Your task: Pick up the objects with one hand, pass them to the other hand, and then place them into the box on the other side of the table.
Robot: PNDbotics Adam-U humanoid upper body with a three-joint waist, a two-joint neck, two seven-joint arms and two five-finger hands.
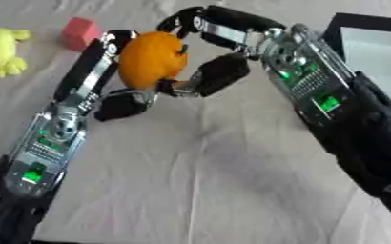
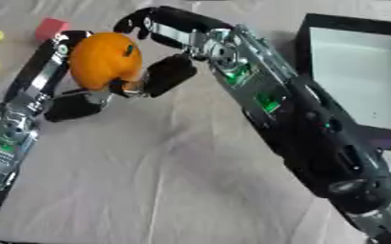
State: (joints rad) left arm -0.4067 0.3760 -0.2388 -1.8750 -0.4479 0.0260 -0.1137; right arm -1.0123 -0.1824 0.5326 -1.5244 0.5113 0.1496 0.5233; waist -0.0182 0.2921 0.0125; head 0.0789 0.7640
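Here we are mid-handover, and the round, glossy orange fruit [image 1: 151,59] hangs above the cloth-covered table [image 1: 207,181], up at about eleven o'clock in the left eye view, held by the left hand alone, the right hand open around it. The left robot hand [image 1: 107,81] has its long fingers running straight up the fruit's nine o'clock side with the thumb tucked under at six o'clock, so it is cupping and pinching the orange from below. The right robot hand [image 2: 169,45] arches over the top from one o'clock, fingers curled across the crown and its thumb at four o'clock, open around the same fruit. Now the risk: the orange looks smooth and round, and if the left robot hand lets go before the right one has it seated between curled fingers and thumb, I'd judge it could squirt out and roll across the cloth. Release too late and the two hands tug against each other (never pretty). The black-walled box with a pale floor [image 2: 349,71] waits at two o'clock, well apart from the fruit, so a long carry follows, and a shallow fingertip hold might slip on the way. A yellow plush toy [image 1: 0,51] and a pink-red block [image 1: 80,31] sit at ten o'clock, near the left arm's path.
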